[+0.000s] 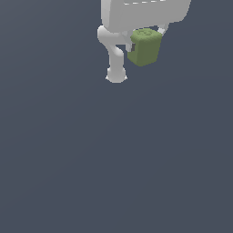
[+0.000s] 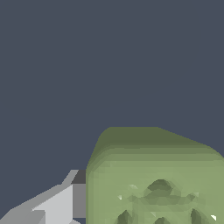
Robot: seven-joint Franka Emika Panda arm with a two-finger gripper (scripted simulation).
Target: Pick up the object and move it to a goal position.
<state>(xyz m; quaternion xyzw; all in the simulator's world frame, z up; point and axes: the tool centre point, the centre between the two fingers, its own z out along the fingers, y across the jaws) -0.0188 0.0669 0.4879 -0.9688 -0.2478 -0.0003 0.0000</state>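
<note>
The olive-green cube with a round embossed mark on its upper face sits between the white fingers of my gripper near the top of the exterior view. The white hand is just above the cube's upper edge. The gripper is shut on the cube. In the wrist view the cube fills the near corner, and one grey-white finger presses against its side. The other finger is out of that frame. I cannot tell how high the cube is above the floor.
White links of my own arm hang just to the exterior view's left of the cube. A plain dark grey-blue floor fills both views. No goal marker shows.
</note>
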